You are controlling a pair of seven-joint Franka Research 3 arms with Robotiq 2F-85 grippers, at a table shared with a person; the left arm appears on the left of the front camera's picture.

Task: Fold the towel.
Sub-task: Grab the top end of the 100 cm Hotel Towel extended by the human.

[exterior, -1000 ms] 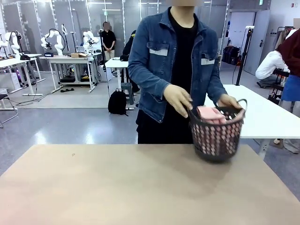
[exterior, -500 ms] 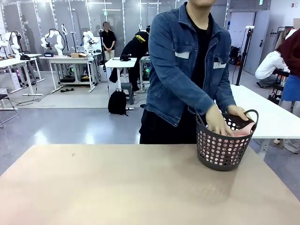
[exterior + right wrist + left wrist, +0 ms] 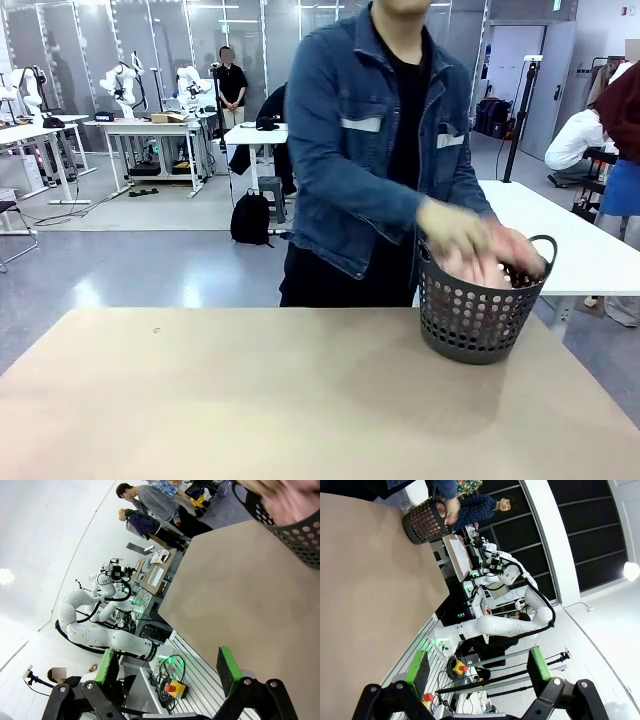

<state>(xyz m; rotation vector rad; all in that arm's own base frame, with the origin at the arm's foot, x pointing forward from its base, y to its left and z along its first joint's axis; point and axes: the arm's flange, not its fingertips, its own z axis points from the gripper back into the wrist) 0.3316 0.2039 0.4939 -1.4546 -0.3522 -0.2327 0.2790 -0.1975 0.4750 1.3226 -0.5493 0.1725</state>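
Observation:
A dark grey perforated basket (image 3: 480,320) stands on the tan table (image 3: 250,400) at its far right. Both of the person's hands (image 3: 460,235) are blurred over its mouth. The towel is in the basket under those hands; I cannot tell a pinkish blur there from a hand. In the left wrist view the basket (image 3: 425,520) is far off, and my left gripper (image 3: 479,665) is open and empty. My right gripper (image 3: 167,672) is also open and empty, with the basket (image 3: 295,525) and a blurred hand at the top right.
The person in a denim jacket (image 3: 350,150) stands at the table's far edge, leaning toward the basket. A white table (image 3: 590,250) stands behind the basket to the right. Bare tabletop stretches from the basket to the near and left edges.
The person has set the basket down on the table a little farther right. Both hands now move over its mouth. Pink still shows through its holes.

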